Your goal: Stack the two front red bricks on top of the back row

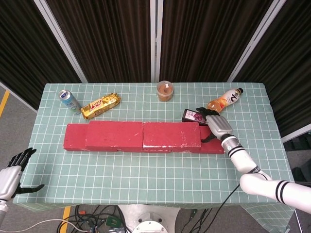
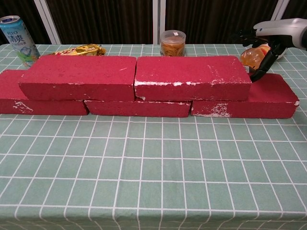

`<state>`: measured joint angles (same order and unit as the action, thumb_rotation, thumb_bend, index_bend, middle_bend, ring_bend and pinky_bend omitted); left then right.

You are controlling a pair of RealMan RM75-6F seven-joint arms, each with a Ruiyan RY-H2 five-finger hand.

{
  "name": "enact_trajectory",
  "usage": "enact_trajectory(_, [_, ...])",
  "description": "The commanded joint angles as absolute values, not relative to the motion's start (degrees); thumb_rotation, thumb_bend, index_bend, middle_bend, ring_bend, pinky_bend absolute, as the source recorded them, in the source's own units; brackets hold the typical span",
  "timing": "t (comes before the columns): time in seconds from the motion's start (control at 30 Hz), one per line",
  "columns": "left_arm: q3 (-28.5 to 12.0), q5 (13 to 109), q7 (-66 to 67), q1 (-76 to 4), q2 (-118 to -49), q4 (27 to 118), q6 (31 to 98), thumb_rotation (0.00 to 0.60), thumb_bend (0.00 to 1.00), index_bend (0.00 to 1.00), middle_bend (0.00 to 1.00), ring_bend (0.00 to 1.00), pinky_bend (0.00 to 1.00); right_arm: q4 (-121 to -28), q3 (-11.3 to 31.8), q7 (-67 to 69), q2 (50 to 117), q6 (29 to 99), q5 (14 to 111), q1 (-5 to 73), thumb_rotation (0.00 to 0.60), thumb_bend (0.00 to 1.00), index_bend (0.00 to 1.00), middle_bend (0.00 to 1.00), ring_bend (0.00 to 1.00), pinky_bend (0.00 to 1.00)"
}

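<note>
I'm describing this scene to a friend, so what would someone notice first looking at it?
The wall of red bricks across the middle of the green checked table: two bricks already sit on a lower row of three. Next, the right hand at its right end, fingers spread, thumb on the lowest end brick.
</note>
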<state>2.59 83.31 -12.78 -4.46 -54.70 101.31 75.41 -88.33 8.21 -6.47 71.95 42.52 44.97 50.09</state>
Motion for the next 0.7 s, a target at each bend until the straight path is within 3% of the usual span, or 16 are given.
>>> enact_trajectory(0.03, [2.6,83.4,-12.8,-4.4,-54.7,101.3,75.5,0.6,0.0,0.03,0.0,0.0,0.0,-88.5,8.3,-6.7,72.0,42.5,44.8,50.1,0.6,0.04,0.0,0.0,0.0,0.0])
enact_trajectory(0.7, [2.6,83.6,-12.6,-4.4,-54.7,101.4,75.7,0.6,0.0,0.03,0.0,0.0,0.0,-91.3,8.9,-7.7,69.4,43.8,44.9,48.9,0.6,0.04,0.0,0.0,0.0,0.0])
